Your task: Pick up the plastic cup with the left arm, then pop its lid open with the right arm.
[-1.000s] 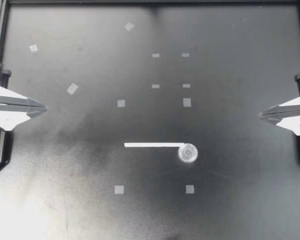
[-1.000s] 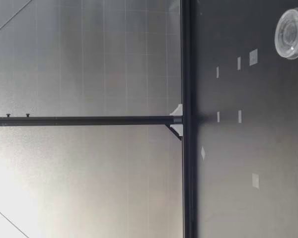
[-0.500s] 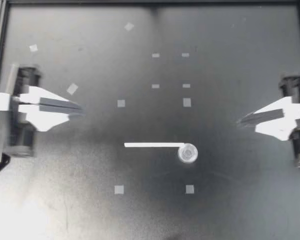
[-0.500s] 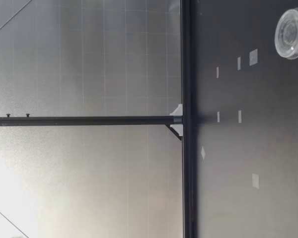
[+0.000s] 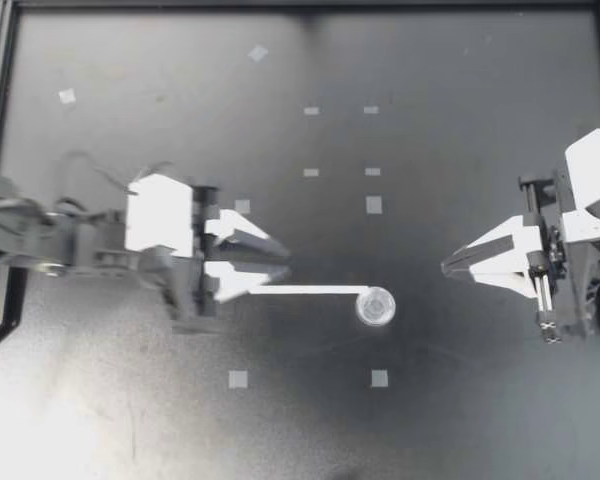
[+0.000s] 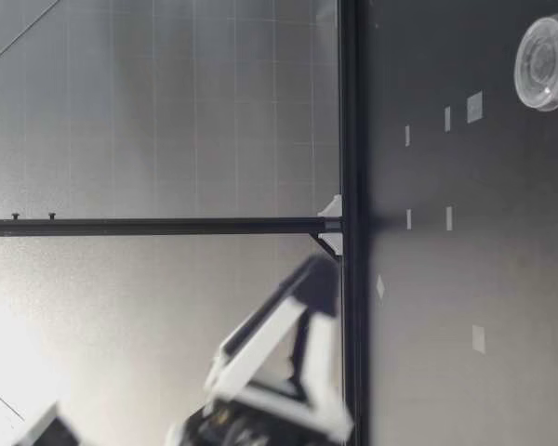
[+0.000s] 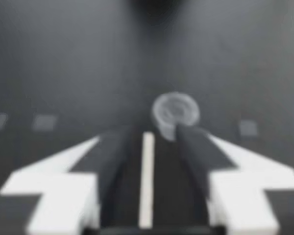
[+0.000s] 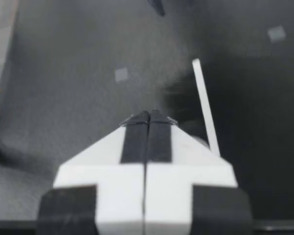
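Your left jaws stand apart over the dark worktop (image 5: 460, 420), well above the near end of the thin white strip (image 5: 305, 290). In the left wrist view the strip (image 7: 147, 176) lies between them, closer to one side. That view is blurred, but neither side touches it. The strip lies flat, and its far end meets the small clear round cup (image 5: 376, 306), which sits just ahead of your left jaws (image 7: 176, 110).

Your right jaws are pressed together and hold nothing. They point at the cup from the other side, near it but apart, with the strip (image 8: 206, 107) running away ahead of them. Small pale tape squares (image 5: 238, 379) dot the worktop around both.
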